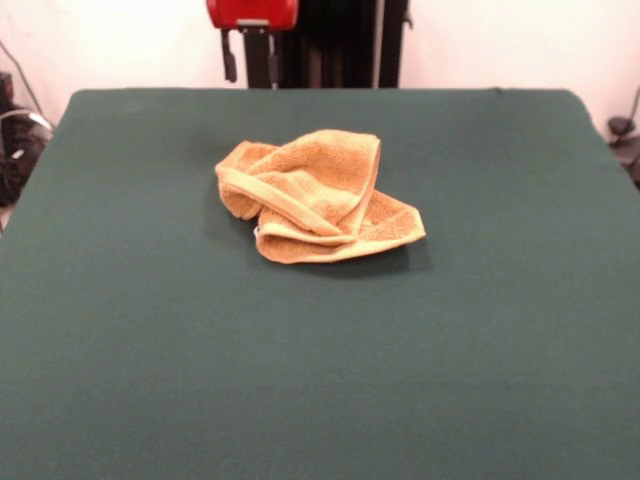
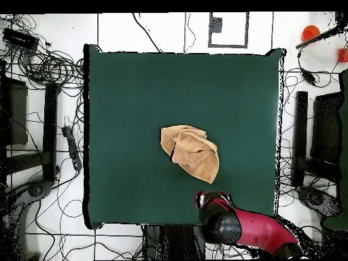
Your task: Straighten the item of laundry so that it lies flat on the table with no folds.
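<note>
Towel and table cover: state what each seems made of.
The towel looks like golden-orange terry cloth: nubby looped pile, paler flat-woven bands, soft crumpled folds. The table cover looks like dark green felt or similar matte cloth: even, no sheen.

Front view looking low across the large rectangular dark green felt-covered table [image 1: 130,330] from its near edge, overhead view looking straight down from high above, taking in all four edges [image 2: 122,88], both sharing the tabletop.

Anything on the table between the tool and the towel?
Nothing: in the overhead view only bare green table separates the tool from the crumpled towel.
</note>
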